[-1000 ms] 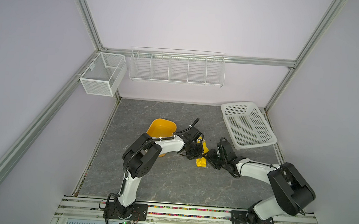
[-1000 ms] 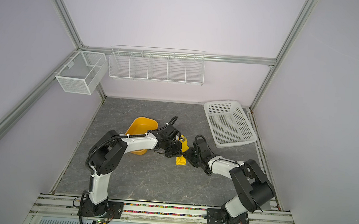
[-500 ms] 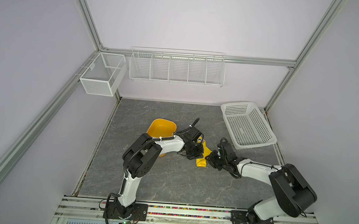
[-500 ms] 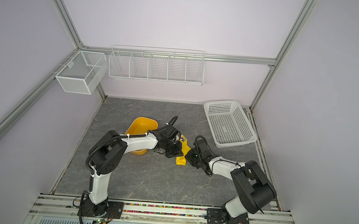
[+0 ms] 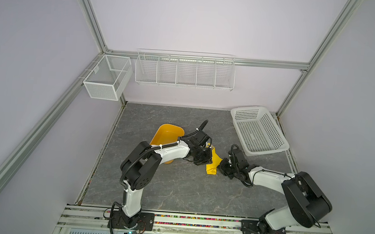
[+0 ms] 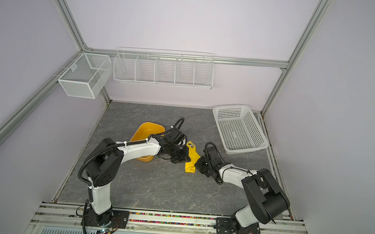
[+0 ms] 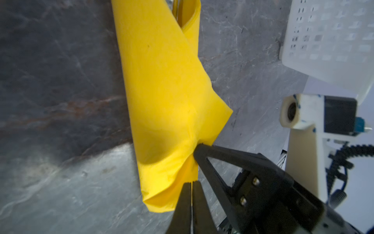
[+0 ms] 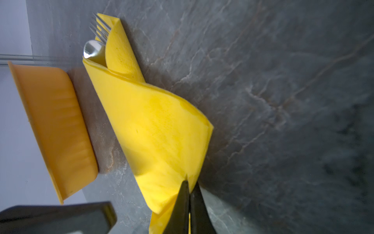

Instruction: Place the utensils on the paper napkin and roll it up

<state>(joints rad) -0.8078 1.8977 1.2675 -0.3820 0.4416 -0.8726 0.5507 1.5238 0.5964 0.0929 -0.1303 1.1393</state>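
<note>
The paper napkin lies mid-table, wrapped loosely into a long roll. The utensils sit inside it. Fork tines and a spoon bowl stick out of the far end, and the rest is hidden by the paper. My left gripper is shut but empty, just clear of the roll on its left side. My right gripper is shut on the napkin's loose flap from the opposite side, close to the left one.
An orange-yellow plastic tub stands just left of the roll, partly under my left arm. A white perforated basket sits at the back right. Wire racks hang on the back wall.
My right gripper has closed its jaws onto the napkin's flap. Both arms and the roll have stayed almost where they were.
</note>
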